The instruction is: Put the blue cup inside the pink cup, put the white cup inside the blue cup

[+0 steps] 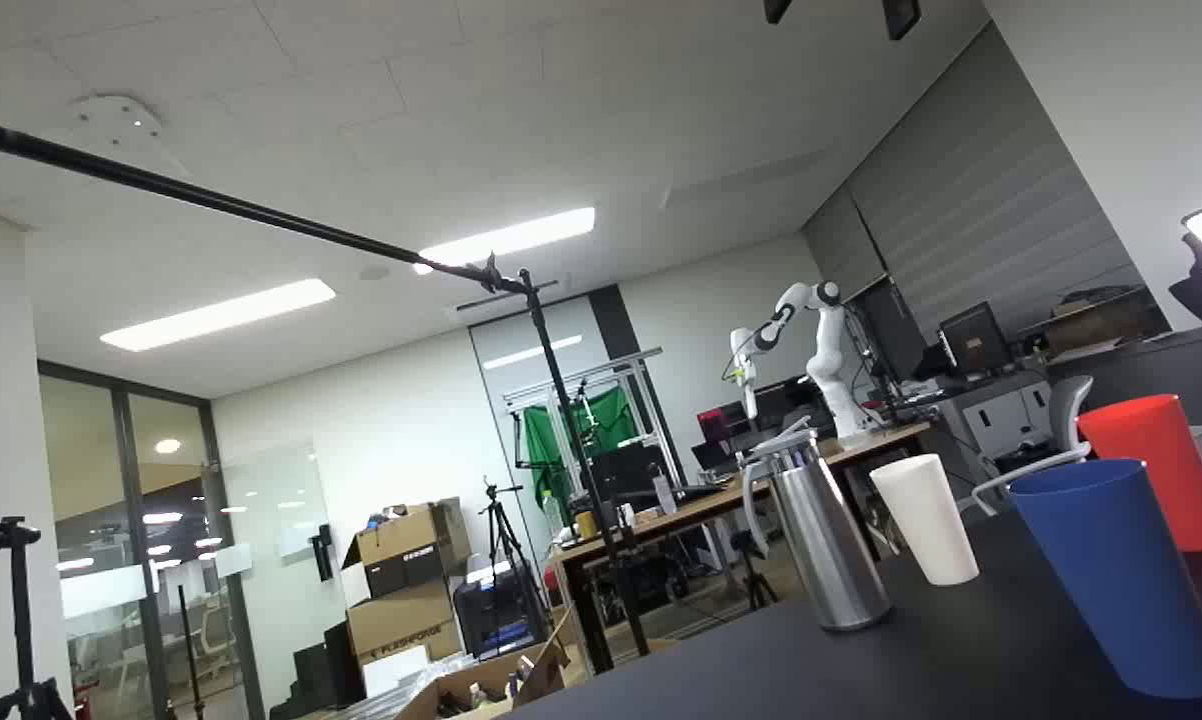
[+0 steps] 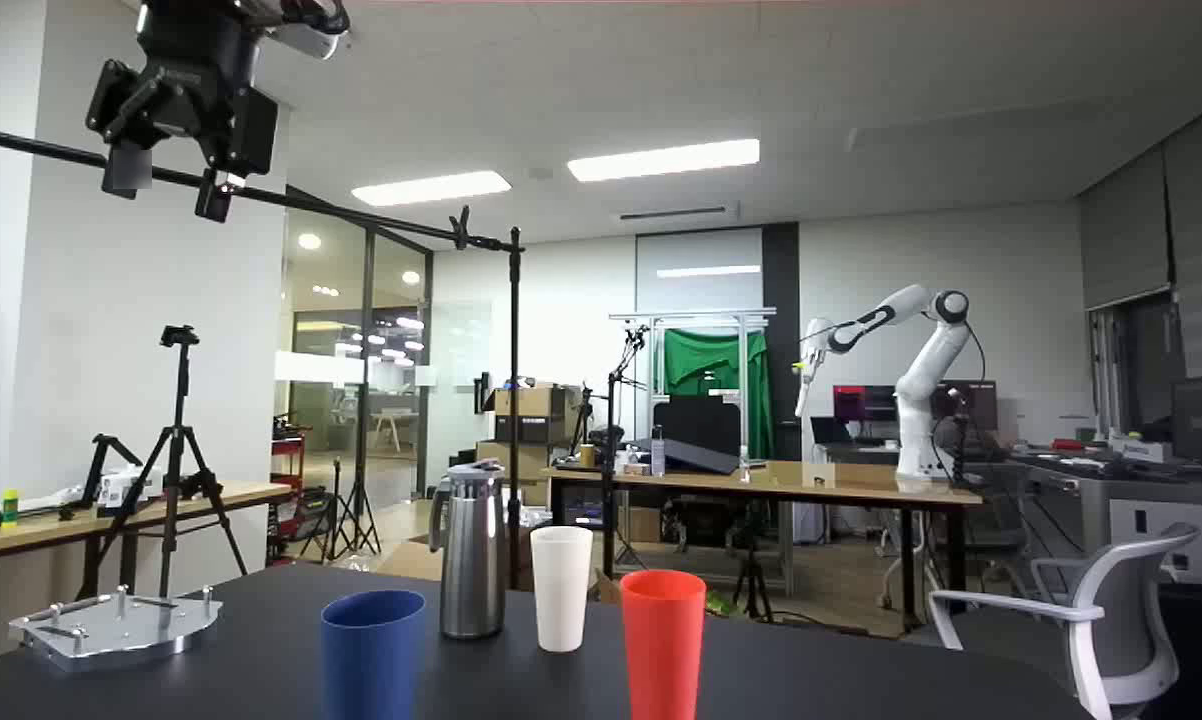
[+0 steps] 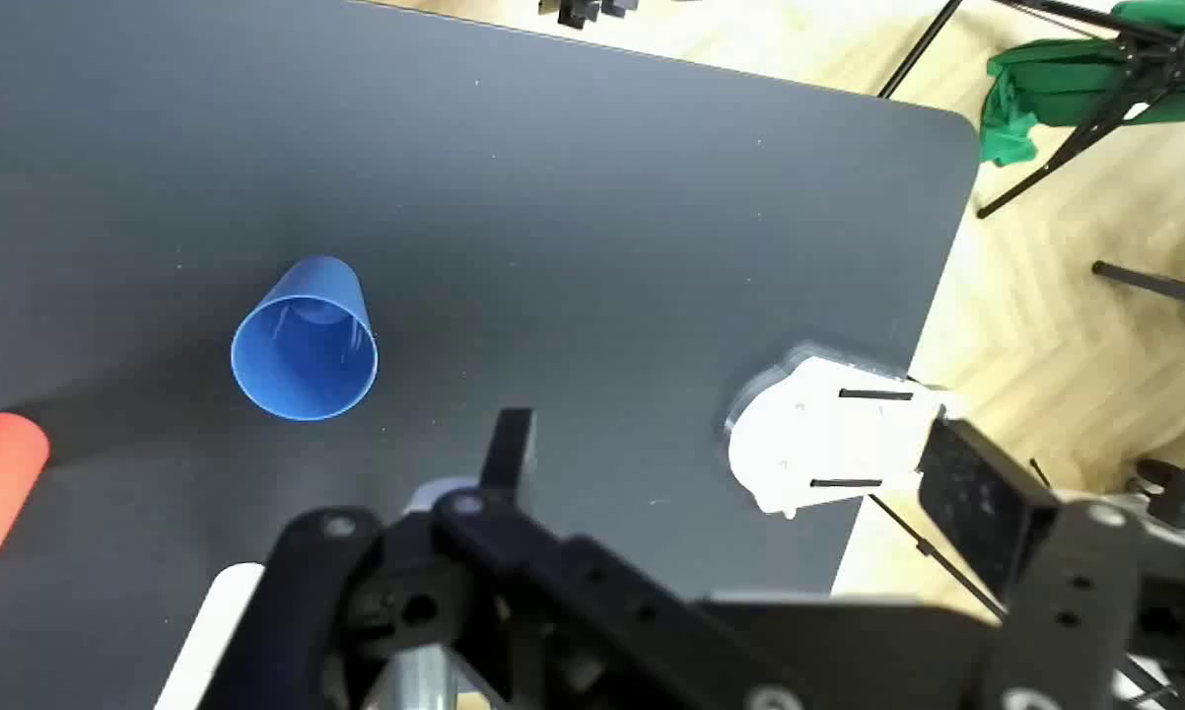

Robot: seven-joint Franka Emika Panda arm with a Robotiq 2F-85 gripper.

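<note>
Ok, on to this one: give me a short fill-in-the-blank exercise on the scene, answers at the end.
The gripper is ____, not shut.
In the wrist view, the blue cup contains ____.
In both exterior views, the pink cup appears to the ____ of the white cup.
The number of cups nested inside another is ____.

Missing words: open; nothing; right; zero.

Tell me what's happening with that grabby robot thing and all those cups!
A robot gripper hangs open above the dark table, holding nothing. The blue cup, the pink cup, which looks quite red here, and the white cup all stand upright and apart, with a metal jug near the white one. The job is to put the blue cup inside the pink one, then the white one inside the blue. None of that is done yet.
</note>
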